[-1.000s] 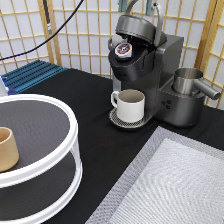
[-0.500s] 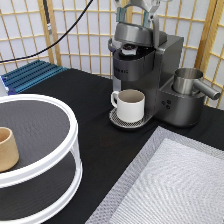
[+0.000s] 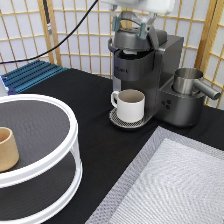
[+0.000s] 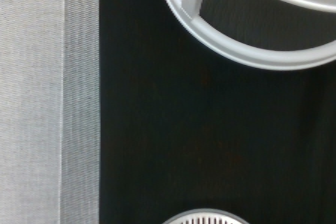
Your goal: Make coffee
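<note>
- Gripper (image 3: 132, 26): at the exterior view's top, directly above the coffee machine (image 3: 150, 75), pressed low onto its lid (image 3: 131, 39). Two fingers (image 3: 116, 24) show, one at either side of the lid's raised top; whether they clamp it or merely rest spread against it cannot be told.
- Coffee pod: its white edge shows in the gap under the lid in the exterior view. The lid is still partly open, with a gap above the brew head; the pod sits inside, beneath the gripper.
- Governing relation: gripper, lid and brew head stack vertically, and the white handled mug (image 3: 129, 104) stands straight below them on the round drip tray (image 3: 120, 121), handle towards the exterior view's left. The mug's contents cannot be made out.
- Metal pitcher (image 3: 189, 81): on the machine's side at the exterior view's right, handle pointing right, apart from the gripper.
- Tan handleless cup (image 3: 7, 148): on the upper shelf of the white two-tier stand (image 3: 60, 150), exterior view's lower left, well apart from the machine; cut off at the edge.
- Grey mat (image 3: 170, 185): exterior view's lower right, near the machine's base.
- Wrist view: only black tabletop (image 4: 187, 140), a strip of mat, a white rim (image 4: 247, 55) and a sliver of slotted metal at one edge; no pod, no lid.
</note>
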### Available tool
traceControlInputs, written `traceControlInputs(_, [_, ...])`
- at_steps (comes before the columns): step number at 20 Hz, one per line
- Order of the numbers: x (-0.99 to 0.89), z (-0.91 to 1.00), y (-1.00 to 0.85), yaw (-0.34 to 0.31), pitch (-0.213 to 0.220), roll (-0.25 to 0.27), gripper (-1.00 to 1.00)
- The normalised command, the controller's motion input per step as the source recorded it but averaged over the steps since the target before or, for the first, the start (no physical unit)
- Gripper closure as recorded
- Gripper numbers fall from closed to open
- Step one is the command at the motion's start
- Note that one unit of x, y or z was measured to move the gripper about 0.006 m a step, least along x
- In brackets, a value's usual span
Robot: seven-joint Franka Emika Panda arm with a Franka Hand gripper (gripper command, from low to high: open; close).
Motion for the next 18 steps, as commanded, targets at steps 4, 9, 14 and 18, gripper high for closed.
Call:
traceControlInputs(4, [-0.1, -0.07, -0.17, 0.062, -0.009, 0.016, -1.0])
traceControlInputs(9, [-0.18, 0.84, -0.58, 0.053, -0.071, 0.123, -1.0])
traceControlInputs(14, [-0.21, 1.0, -0.43, -0.012, -0.124, 0.099, -1.0])
traceControlInputs(18, [-0.22, 0.46, 0.43, -0.006, -0.138, 0.009, -1.0])
